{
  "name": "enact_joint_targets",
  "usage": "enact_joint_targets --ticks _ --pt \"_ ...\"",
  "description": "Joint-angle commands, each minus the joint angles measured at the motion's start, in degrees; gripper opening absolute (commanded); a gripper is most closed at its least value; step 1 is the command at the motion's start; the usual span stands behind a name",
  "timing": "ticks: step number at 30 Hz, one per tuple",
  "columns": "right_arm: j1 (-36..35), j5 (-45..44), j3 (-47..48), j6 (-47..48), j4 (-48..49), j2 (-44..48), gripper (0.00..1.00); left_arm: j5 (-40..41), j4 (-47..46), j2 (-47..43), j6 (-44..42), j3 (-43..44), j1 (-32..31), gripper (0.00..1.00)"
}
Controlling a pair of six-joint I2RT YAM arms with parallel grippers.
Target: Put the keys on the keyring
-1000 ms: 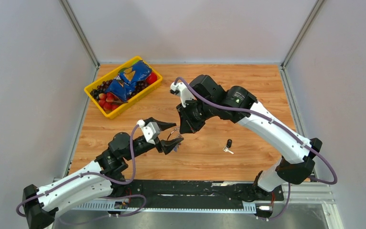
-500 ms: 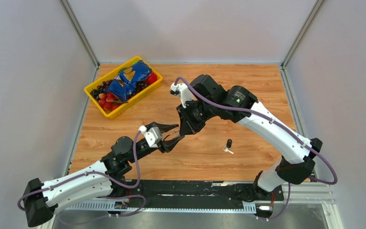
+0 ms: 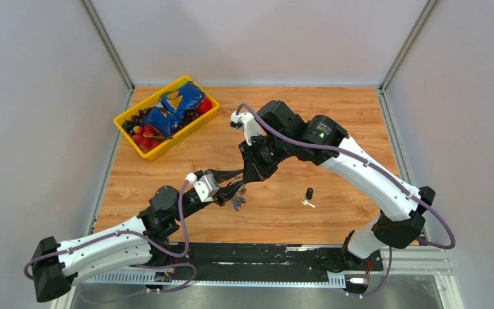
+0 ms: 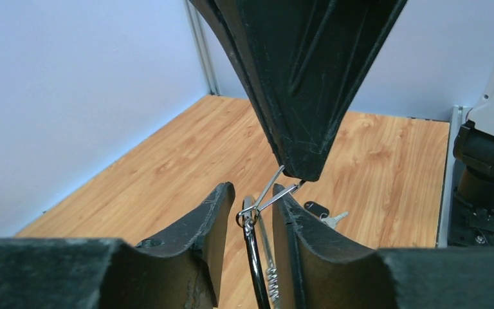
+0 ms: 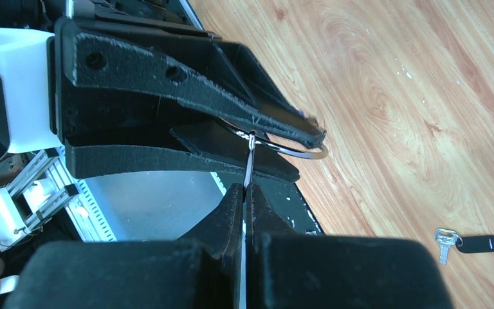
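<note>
I am looking at both arms meeting over the middle of the wooden counter [image 3: 334, 129]. The right end effector [image 5: 244, 188] is clamped shut on a thin wire link [image 5: 249, 164], and the keyring [image 4: 252, 254] hangs from that link. The left end effector [image 4: 254, 190] straddles the keyring from the side. Its jaws are partly apart, with a gap showing on each side of the ring, so I judge it is not yet gripping. The ring lies edge-on between those jaws, its flat faces towards the pads.

A key [image 3: 308, 196] with a black tag lies flat on the counter, well apart from both end effectors and on the right arm's side, so nearer to it. Its long axis runs roughly from far edge to near edge, tag away from the arm bases.
</note>
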State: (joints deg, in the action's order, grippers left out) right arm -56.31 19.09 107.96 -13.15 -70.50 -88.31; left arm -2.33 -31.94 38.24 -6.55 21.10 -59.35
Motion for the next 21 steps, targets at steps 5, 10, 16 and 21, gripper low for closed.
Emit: enact_joint_targets --ticks 5,10,16,21 --pt "0.4 0.5 1.3 -2.0 0.7 1.2 0.01 -0.6 -3.4 0.9 -1.6 0.2 -1.0 0.04" --pt "0.4 -2.3 0.9 -1.1 2.5 2.7 0.11 -1.2 -1.5 0.0 -1.3 1.0 -1.3 0.01" --pt "0.6 -5.5 -3.6 3.5 9.6 7.3 0.51 -1.6 1.9 -1.7 0.2 2.9 -1.4 0.0" --pt "0.6 -10.8 -11.4 10.0 20.7 14.7 1.0 -2.6 4.5 -2.8 2.5 4.2 -1.4 0.0"
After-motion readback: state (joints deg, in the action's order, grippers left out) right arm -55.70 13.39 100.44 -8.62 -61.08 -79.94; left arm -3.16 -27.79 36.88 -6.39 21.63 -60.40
